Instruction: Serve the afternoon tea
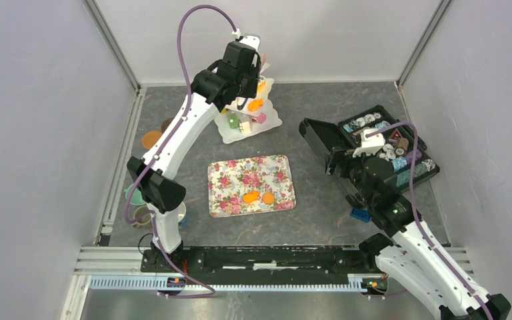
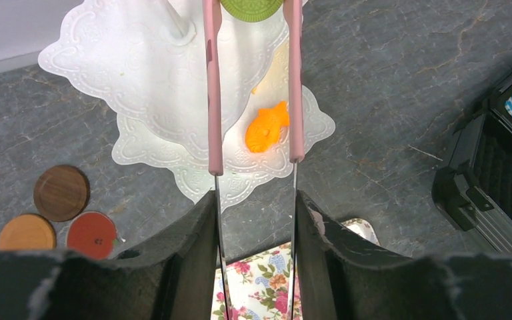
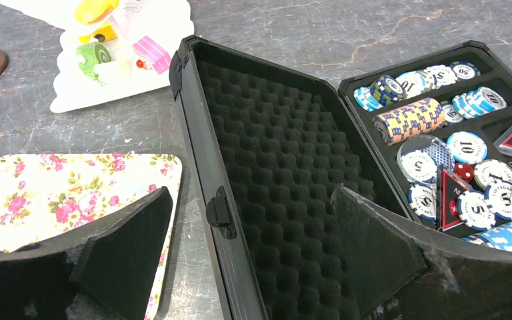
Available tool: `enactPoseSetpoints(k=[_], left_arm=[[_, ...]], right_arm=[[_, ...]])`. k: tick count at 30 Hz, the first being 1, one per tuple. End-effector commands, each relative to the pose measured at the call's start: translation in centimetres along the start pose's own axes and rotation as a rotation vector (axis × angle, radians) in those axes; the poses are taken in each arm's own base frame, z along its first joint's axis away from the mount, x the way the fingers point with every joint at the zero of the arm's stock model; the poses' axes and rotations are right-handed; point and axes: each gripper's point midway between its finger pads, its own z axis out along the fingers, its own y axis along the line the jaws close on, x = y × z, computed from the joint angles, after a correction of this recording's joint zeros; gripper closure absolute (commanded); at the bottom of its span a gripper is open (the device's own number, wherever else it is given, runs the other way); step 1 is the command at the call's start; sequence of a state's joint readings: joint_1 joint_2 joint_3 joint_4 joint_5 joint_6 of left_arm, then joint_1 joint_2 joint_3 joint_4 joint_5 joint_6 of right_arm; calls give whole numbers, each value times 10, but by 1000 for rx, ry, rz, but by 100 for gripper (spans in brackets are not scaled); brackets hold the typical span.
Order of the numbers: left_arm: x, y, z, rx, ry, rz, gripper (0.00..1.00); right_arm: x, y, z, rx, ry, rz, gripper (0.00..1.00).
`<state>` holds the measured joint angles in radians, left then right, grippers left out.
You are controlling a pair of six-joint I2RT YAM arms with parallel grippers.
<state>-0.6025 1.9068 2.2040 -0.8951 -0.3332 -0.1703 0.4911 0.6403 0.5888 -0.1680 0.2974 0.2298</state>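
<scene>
My left gripper (image 1: 245, 59) (image 2: 256, 200) holds metal tongs with pink tips (image 2: 215, 100), high over the white tiered stand (image 2: 140, 80) (image 1: 270, 123). A green biscuit (image 2: 251, 8) sits between the tong tips at the top edge of the view. An orange fish-shaped cake (image 2: 267, 128) lies on the stand's middle tier. Two orange cakes (image 1: 251, 197) (image 1: 269, 197) lie on the floral tray (image 1: 240, 173). More small cakes (image 3: 95, 55) sit on the stand. My right gripper (image 1: 344, 165) (image 3: 250, 193) is open and empty over the black case's lid.
Three round saucers, brown (image 2: 61, 192), tan (image 2: 27, 233) and red-orange (image 2: 91, 233), lie left of the stand. Cups (image 1: 135, 197) stand by the left arm's base. The open black case (image 3: 280, 133) of chips (image 3: 467, 147) fills the right side. A blue brick (image 1: 359, 215) lies near it.
</scene>
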Motion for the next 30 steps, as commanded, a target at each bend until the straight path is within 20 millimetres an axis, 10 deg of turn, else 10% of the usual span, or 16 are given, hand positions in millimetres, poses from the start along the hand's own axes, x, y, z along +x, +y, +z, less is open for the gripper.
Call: enactPoseSetpoints(k=[1,12,20,30], left_arm=[[-28,6,-19,-9,-84,5,50],[-43,8,-41,17,-127,-3,45],[-50,-18,-100,261,-159,-70,46],[74,-30,-164,522,39,29,44]], right_arm=[[-24,-1,-7,7,-65,11,2],[-25,1,-4,3,-62,16,2],[-25,0,-3,13,-64,12,2],[-20,-4,3,37,-49,-11,2]])
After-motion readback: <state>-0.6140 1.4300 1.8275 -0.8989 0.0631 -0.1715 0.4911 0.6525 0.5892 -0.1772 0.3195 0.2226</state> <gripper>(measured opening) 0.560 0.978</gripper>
